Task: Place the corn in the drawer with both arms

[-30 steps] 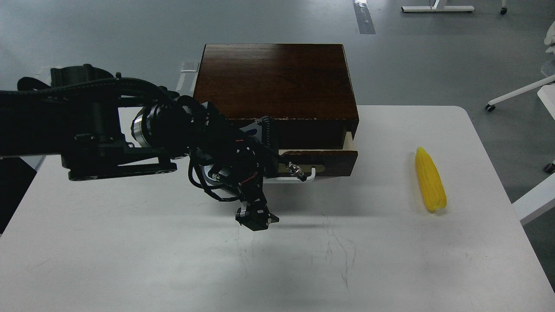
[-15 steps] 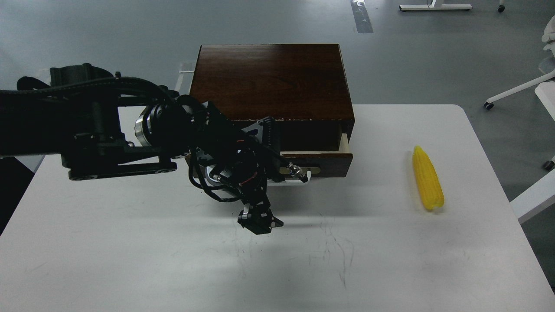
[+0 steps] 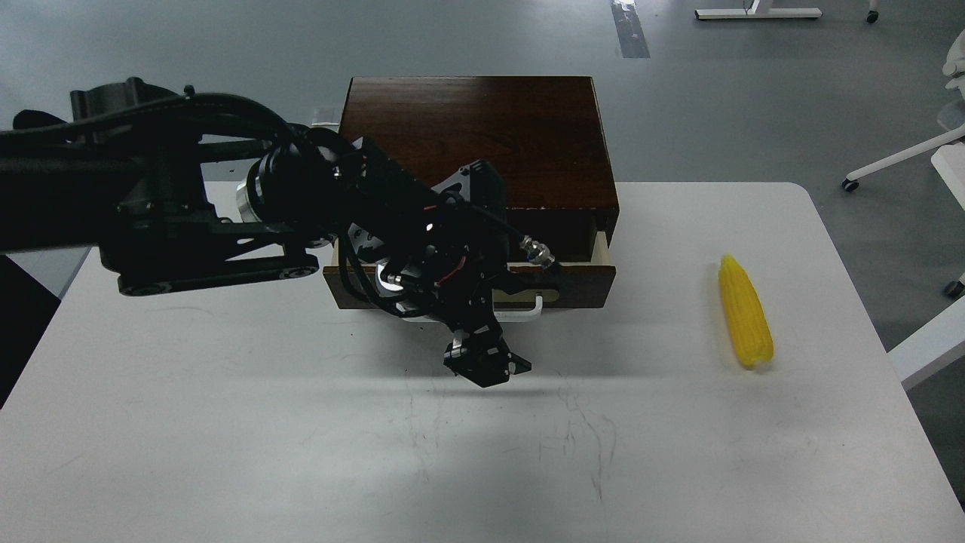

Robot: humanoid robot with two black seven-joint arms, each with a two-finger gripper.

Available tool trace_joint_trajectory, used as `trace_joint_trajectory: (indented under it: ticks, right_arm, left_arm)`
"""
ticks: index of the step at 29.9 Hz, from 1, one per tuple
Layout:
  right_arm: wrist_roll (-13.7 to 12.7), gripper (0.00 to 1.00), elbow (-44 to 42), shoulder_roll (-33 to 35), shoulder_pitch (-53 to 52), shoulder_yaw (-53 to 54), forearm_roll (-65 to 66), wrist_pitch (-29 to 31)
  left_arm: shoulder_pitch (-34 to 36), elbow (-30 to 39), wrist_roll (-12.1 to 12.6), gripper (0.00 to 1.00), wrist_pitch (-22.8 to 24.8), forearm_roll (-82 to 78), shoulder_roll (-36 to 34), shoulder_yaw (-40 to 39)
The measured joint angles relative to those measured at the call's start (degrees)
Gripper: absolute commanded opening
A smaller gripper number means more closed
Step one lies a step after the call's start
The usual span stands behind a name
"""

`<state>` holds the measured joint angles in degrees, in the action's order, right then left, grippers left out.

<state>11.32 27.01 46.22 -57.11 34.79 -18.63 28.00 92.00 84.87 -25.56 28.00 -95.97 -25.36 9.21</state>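
Observation:
The yellow corn (image 3: 745,313) lies on the white table (image 3: 226,452) at the right, pointed end away from me. The dark wooden box (image 3: 475,136) stands at the table's back middle. Its drawer (image 3: 577,276) is pulled out a little, showing a pale inner side at the right. The white bar handle (image 3: 528,309) is partly hidden by my left arm. My left gripper (image 3: 486,366) hangs over the table just in front of the drawer, below the handle. It is dark and its fingers cannot be told apart. It holds nothing that I can see. My right arm is out of view.
The table's right edge runs just past the corn. White chair legs (image 3: 897,162) and a desk base stand on the grey floor at the right. Faint scratch marks show on the table in front of the drawer.
My left arm has swung to the right and lifted a little; its gripper now sits further right, under the handle. The drawer stands open about as before. The corn has not moved.

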Motion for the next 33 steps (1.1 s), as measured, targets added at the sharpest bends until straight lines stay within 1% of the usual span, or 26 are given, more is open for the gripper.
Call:
trace_joint_trajectory:
  ticks: [6,9,14,21,26,30,33]
  right_arm:
    - [0.1,1.0,0.35,2.06,0.07,-0.6,0.23,0.0]
    - [0.07,1.0,0.52,3.77,-0.15,-2.02,1.07,0.0]
    - [0.04,1.0,0.38,4.37,-2.84,-6.55,5.68,0.0]
    - [0.18,1.0,0.83,4.95,-8.78,-11.76,19.5,0.0]
    - [0.2,1.0,2.01,6.02,-12.06,-14.44,30.36,0.01]
    - [0.21,1.0,4.81,6.19,-14.27,-17.51,39.64,0.01]
    - [0.21,1.0,10.75,7.21,-14.86,-19.55,46.33,0.02]
  left_arm:
    - [-1.17,-3.93,0.03,0.98,-0.01,12.46,-6.45,-5.86]
    - [-3.48,-7.9,0.01,0.98,-0.02,21.98,-8.81,-9.13]
    - [-6.8,-16.4,0.04,0.98,-0.01,40.36,-9.12,-12.96]
    - [-11.79,-28.24,-0.28,0.98,-0.01,70.32,-8.26,-20.91]
    - [-17.25,-33.72,-0.39,0.98,-0.01,86.11,-8.2,-26.83]
    - [-22.6,-36.26,-0.25,0.98,-0.02,91.4,-7.92,-33.15]
    - [-26.26,-36.79,-0.16,0.98,-0.01,92.01,-7.86,-37.57]
